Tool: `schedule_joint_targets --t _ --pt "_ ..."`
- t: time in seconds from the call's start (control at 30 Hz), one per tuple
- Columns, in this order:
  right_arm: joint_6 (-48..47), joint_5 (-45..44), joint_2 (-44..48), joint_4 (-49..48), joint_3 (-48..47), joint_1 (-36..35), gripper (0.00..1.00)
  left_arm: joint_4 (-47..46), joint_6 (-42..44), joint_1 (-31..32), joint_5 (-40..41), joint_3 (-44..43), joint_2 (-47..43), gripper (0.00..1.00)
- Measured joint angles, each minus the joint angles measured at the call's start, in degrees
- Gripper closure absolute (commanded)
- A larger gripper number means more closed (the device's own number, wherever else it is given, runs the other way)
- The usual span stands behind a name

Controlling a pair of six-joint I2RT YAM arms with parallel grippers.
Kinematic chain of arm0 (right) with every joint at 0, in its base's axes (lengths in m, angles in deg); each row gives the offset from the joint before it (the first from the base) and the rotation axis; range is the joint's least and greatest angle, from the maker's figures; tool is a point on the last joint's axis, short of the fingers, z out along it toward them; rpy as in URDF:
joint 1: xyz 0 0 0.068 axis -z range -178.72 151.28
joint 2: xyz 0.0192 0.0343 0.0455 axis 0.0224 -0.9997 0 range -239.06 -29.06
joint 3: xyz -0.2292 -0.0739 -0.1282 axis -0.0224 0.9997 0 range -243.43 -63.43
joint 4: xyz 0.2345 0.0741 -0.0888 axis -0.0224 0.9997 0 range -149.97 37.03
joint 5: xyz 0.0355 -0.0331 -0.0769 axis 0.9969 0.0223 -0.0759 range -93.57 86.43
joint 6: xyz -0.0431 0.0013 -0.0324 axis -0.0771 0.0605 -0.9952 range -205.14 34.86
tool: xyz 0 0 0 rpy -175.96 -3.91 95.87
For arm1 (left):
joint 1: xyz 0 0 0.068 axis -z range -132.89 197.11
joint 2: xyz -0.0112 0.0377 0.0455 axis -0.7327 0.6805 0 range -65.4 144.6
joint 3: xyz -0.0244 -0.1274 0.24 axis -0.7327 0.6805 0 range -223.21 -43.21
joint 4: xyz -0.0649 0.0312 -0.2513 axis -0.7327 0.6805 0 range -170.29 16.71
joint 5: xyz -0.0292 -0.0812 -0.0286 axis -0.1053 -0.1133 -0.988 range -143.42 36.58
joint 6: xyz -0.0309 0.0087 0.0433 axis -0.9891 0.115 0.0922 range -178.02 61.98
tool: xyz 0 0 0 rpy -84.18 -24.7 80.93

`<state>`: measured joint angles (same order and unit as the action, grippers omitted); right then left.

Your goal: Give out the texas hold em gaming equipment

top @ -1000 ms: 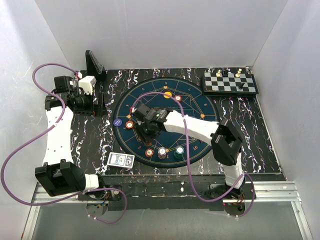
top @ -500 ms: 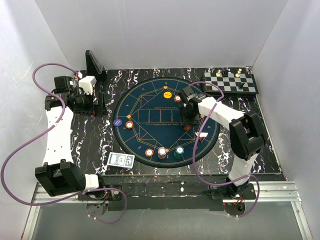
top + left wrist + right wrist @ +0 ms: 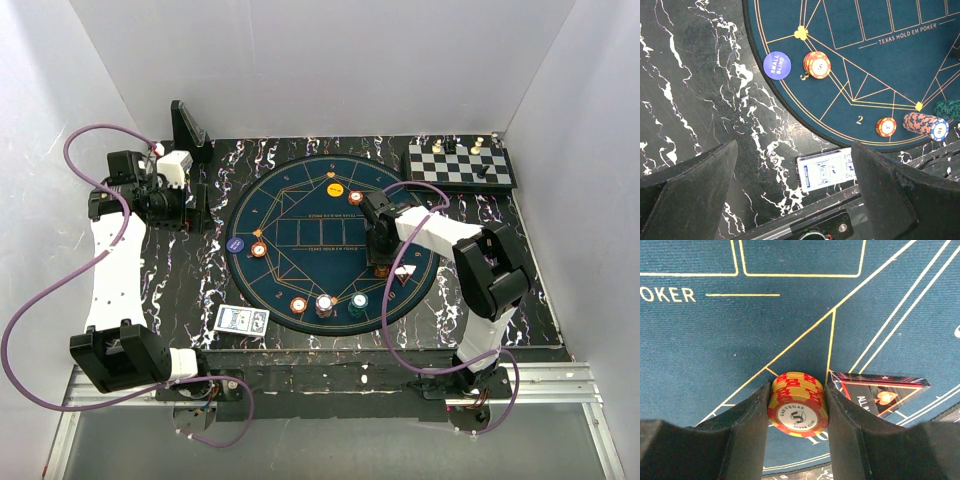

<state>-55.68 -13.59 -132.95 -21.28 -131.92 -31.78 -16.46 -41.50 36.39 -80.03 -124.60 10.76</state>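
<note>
My right gripper [image 3: 797, 392] is shut on a short stack of orange poker chips [image 3: 798, 405], a finger pressed on each side, low over the right part of the dark-blue mat [image 3: 790, 330]. In the top view that gripper [image 3: 381, 264] is beside a triangular all-in marker [image 3: 405, 274]. More chips lie on the mat: orange [image 3: 259, 249], orange [image 3: 299, 305], white [image 3: 325, 304], teal [image 3: 358, 302] and two orange at the far side [image 3: 345, 192]. A purple small-blind chip [image 3: 776, 65] lies just inside the mat's left edge. The blue-backed card deck [image 3: 826, 169] lies between my open left gripper's [image 3: 795, 150] fingers, well below them.
A chessboard [image 3: 460, 165] with pieces stands at the back right corner. A black upright stand [image 3: 187, 125] is at the back left, near the left wrist. The table's near edge with its metal rail [image 3: 805, 222] runs just past the deck.
My right arm has swung the orange chip stack from the mat's left-centre to its right side, then a little nearer, beside the triangle. The left arm has not moved.
</note>
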Motion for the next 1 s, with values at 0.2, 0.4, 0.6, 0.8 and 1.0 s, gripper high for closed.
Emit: schedule_joint_targets --t 0.2,0.4,0.6,0.8,1.0 --pt "0.7 -0.3 0.0 -0.1 0.1 0.0 0.30 0.0 0.0 0.0 -0.5 0.0 0.0 0.02" --pt "0.6 -1.3 1.4 1.9 -0.4 0.0 0.22 0.0 0.0 0.0 -0.9 0.0 0.0 0.02" --pt "0.3 -2.1 5.9 6.2 -7.6 -2.0 0.21 0.0 0.0 0.0 -1.1 0.0 0.0 0.02" --pt "-0.3 -2.1 8.7 8.0 -17.4 -10.6 0.14 0.0 -0.1 0.0 -1.0 0.0 0.0 0.02" --pt "-1.6 0.9 8.8 8.0 -18.3 -21.9 0.11 0.0 -0.4 0.0 -1.1 0.0 0.0 0.02"
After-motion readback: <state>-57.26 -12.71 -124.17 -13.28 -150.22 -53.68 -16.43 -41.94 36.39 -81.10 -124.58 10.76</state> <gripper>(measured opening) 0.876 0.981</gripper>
